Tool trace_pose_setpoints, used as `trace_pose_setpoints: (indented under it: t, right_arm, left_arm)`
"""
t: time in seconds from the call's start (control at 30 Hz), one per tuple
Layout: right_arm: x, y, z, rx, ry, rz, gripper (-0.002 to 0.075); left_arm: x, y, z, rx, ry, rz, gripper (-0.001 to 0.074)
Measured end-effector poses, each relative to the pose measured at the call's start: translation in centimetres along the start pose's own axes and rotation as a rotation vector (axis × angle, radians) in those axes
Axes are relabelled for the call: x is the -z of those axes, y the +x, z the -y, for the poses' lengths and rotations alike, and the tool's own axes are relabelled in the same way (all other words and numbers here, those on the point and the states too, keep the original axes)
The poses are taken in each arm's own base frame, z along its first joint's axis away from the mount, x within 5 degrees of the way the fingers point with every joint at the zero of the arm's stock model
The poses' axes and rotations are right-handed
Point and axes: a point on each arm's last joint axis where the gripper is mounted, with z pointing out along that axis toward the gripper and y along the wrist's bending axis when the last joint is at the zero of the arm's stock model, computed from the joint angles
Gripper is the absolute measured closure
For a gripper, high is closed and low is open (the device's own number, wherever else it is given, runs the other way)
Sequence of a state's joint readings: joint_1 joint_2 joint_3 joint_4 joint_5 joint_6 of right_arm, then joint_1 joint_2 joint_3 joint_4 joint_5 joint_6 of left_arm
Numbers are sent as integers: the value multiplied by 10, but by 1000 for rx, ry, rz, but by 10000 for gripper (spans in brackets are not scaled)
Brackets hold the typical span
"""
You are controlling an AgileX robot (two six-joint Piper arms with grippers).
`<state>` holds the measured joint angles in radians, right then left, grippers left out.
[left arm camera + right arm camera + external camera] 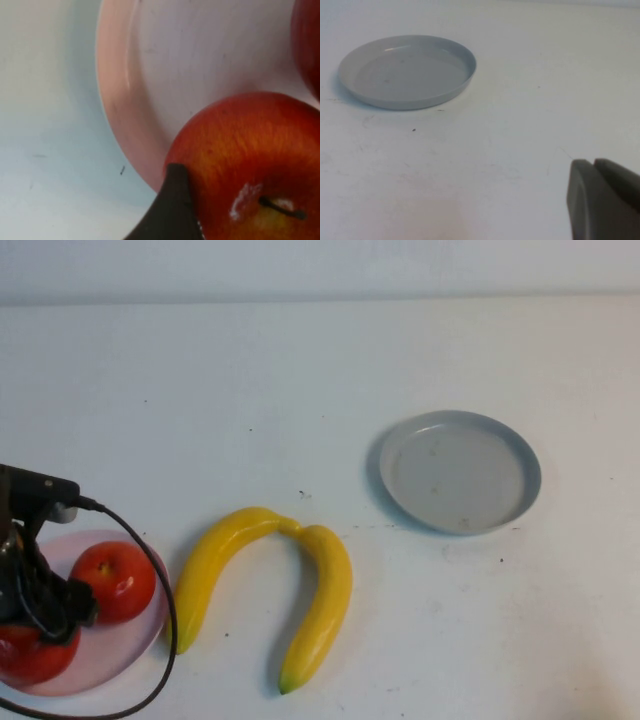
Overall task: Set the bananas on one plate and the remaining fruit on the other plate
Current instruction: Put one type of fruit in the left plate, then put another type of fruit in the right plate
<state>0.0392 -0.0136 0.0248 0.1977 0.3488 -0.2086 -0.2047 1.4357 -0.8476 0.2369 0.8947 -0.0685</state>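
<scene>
My left gripper (38, 625) hangs over the pale pink plate (140, 635) at the front left, shut on a red apple (22, 660). In the left wrist view one dark finger (170, 205) presses the side of this apple (250, 165); the other finger is out of frame. A second red apple (115, 580) rests on the same plate. Two yellow bananas (215, 560) (320, 605) lie on the table, tips touching. The grey-blue plate (460, 472) is empty at the right. My right gripper (597, 167) is shut and empty, over bare table near that plate (407, 70); it is not in the high view.
A black cable (150, 550) loops from the left arm around the pink plate's edge, close to the left banana. The white table (300, 390) stretches behind the fruit to its back edge.
</scene>
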Motion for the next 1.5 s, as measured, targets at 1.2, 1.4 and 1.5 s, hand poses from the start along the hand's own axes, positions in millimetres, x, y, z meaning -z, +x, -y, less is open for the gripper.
trace_pose_setpoints:
  t: [1.2, 1.4, 1.5]
  right_arm:
    - [0, 0, 0, 0, 0, 0, 743]
    - [0, 0, 0, 0, 0, 0, 743]
    - [0, 0, 0, 0, 0, 0, 743]
  left_arm:
    - [130, 64, -5, 89, 115, 494, 686]
    - [123, 107, 3, 122, 151, 673, 734]
    - [118, 123, 9, 162, 194, 812, 736]
